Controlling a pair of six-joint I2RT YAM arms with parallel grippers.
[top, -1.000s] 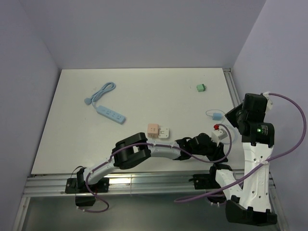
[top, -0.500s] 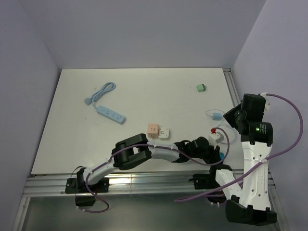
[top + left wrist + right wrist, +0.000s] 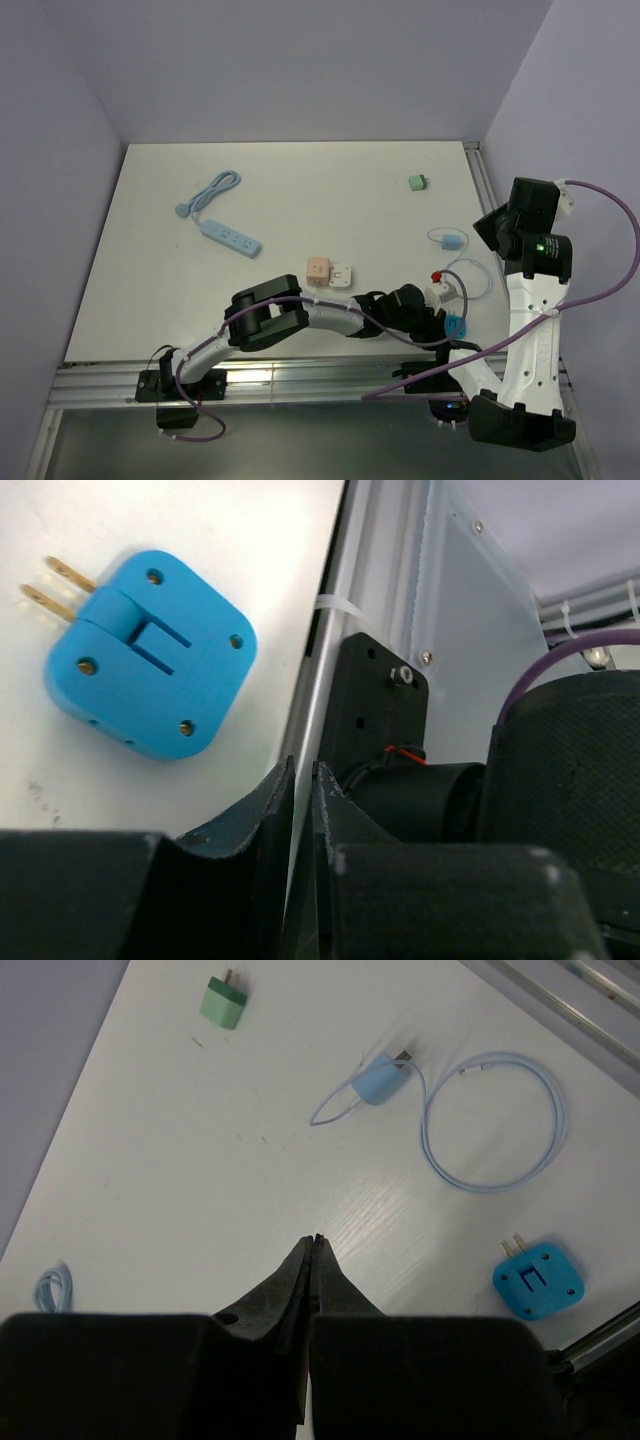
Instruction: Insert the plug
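White tabletop (image 3: 330, 200): flat blue two-pronged plug (image 3: 150, 670) lies loose near my left hand (image 3: 301, 775), fingers a sliver apart, empty; right hand (image 3: 313, 1243) pinched together. Insertion into pale blue power strip (image 3: 230, 237) remains, I judge.

Bright blue plug (image 3: 148, 667) — brass prongs (image 3: 58, 585), green adapter (image 3: 223, 1001), pale-blue power strip (image 3: 230, 237)

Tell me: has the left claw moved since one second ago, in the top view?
Yes. The left claw has moved left and toward the table's near edge, ending closer to the pink adapter.
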